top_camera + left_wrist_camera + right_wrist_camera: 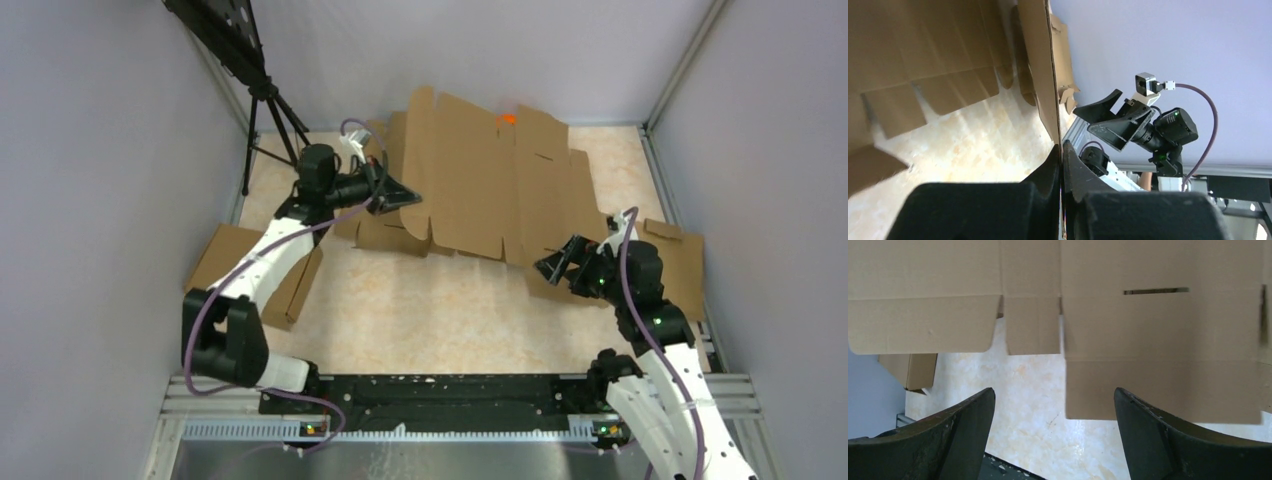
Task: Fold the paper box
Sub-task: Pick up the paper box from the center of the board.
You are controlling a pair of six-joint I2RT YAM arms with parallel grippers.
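Our left end effector [1062,159] is pinched tight on the left edge of the paper box [490,180], which spreads across the far middle of the table [420,310]. We see our right end effector [556,262] gaping wide by its near right flaps, gripping nothing.

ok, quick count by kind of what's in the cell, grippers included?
cardboard: 4 (box, another sheet under it, left slab, piece under the right arm)
grippers: 2 (left gripper shut on the box edge, right gripper open)
tripod: 1
orange thing behind the box, too small to identify: 1
total: 8
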